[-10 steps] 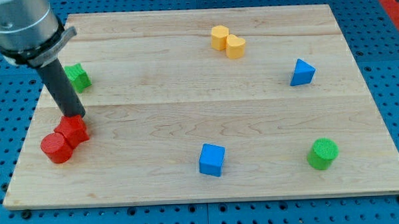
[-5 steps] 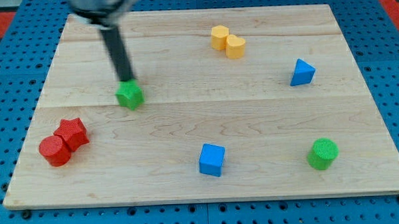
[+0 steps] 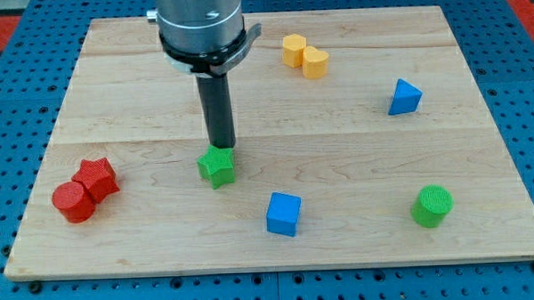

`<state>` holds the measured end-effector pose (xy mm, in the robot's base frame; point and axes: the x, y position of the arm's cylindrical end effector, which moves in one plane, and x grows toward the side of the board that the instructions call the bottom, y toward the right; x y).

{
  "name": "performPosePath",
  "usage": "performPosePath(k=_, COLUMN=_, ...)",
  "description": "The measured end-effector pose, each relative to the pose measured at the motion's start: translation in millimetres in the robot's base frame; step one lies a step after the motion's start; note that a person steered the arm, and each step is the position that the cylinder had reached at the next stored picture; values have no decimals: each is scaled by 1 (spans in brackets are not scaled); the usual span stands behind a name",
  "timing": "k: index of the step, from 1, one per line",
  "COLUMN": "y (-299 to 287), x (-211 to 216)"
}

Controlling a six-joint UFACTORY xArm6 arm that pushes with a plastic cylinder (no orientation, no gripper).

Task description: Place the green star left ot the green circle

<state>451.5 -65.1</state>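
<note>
The green star (image 3: 217,166) lies on the wooden board (image 3: 337,121), left of centre. My tip (image 3: 221,148) touches the star's upper edge, on the side toward the view's top. The green circle (image 3: 431,206) stands far off at the view's lower right, near the board's bottom edge. The blue cube (image 3: 283,213) lies between the star and the circle, just right of and below the star.
A red star (image 3: 97,177) and a red cylinder (image 3: 74,201) sit together at the lower left. Two yellow blocks (image 3: 304,56) sit at the top middle. A blue triangle (image 3: 404,97) lies at the right.
The tip swept from the red blocks up to the green star and has pushed it right and down, from the left edge toward the board's middle.
</note>
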Motion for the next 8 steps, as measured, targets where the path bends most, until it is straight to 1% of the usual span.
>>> performPosePath(k=1, y=-43, x=-22)
performPosePath(k=2, y=-38, x=20)
performPosePath(k=3, y=-3, x=47)
performPosePath(k=4, y=4, x=63)
performPosePath(k=5, y=-12, x=87)
performPosePath(k=6, y=15, x=60)
performPosePath(k=7, y=86, x=48)
performPosePath(k=8, y=134, x=51)
